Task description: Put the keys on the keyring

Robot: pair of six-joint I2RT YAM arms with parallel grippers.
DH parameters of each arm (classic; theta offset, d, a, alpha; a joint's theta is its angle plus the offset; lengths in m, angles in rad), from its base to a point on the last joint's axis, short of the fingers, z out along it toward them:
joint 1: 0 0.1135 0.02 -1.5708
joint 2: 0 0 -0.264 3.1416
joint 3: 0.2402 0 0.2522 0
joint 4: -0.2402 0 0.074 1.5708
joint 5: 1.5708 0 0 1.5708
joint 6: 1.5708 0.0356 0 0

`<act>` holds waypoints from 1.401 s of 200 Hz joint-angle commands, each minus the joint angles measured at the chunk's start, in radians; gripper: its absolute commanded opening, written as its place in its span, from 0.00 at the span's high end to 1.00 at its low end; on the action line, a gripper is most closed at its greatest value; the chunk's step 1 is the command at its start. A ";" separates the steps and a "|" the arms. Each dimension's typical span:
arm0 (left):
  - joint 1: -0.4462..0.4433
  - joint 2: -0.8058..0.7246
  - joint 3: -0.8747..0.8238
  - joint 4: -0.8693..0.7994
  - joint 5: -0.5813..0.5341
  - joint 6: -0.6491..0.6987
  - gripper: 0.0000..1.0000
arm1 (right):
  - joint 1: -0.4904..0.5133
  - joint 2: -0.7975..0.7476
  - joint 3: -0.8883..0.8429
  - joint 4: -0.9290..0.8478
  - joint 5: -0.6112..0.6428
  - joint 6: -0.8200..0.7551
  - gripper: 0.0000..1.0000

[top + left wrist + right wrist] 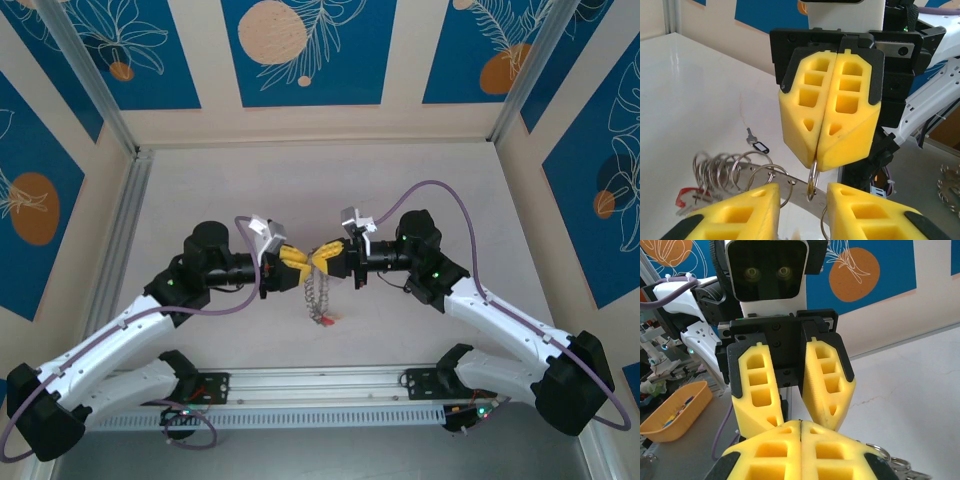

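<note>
The keyring [794,186] is seen as a flat grey band crossing the gap between the yellow fingers of the left pincer [803,190], just under the tips of the right pincer [816,159]. Most of its circle is cut off by the lower edge or hidden behind those fingers, so its full shape cannot be made out. A small ring [813,176], apparently threaded on the band, is pinched at the very tips of the right pincer, whose jaws are pressed flat together. The left pincer's jaws are set narrowly apart; whether either pad touches the band cannot be told, the contact being hidden.

Beside the finger at the left of that pincer's own view, a bunch of split rings [722,169] is fanned along the band, with a red tag [684,196] at its outer end. Beyond the bunch, a loose key [750,134] with a dark tag is lying on the white table [690,90].

From above, the two pincers are seen tip to tip, and the keys [320,300] are strung from the tips toward the arms' bases, too small to be told apart. An orange tray [677,407] is seen behind the left arm, its contents unclear.
</note>
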 commanded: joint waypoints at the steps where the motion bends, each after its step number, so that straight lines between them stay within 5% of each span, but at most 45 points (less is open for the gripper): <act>1: -0.013 0.009 0.010 0.062 -0.001 0.015 0.75 | 0.001 -0.011 -0.009 0.065 -0.029 0.020 1.00; 37: -0.016 0.022 0.012 0.091 0.023 0.001 1.00 | 0.001 -0.011 -0.016 0.072 -0.025 0.021 1.00; 83: -0.017 0.003 0.020 0.034 0.022 0.042 1.00 | 0.000 -0.014 -0.008 0.039 -0.001 0.017 1.00; 130: -0.030 0.041 0.231 -0.441 -0.087 0.303 1.00 | -0.010 -0.137 0.009 -0.283 0.182 -0.104 0.48; 195: -0.098 0.232 0.559 -0.967 -0.164 0.538 1.00 | 0.047 -0.177 -0.013 -0.409 0.204 -0.191 0.48; 280: -0.172 0.347 0.664 -1.064 -0.133 0.590 1.00 | 0.096 -0.158 -0.046 -0.343 0.140 -0.209 0.52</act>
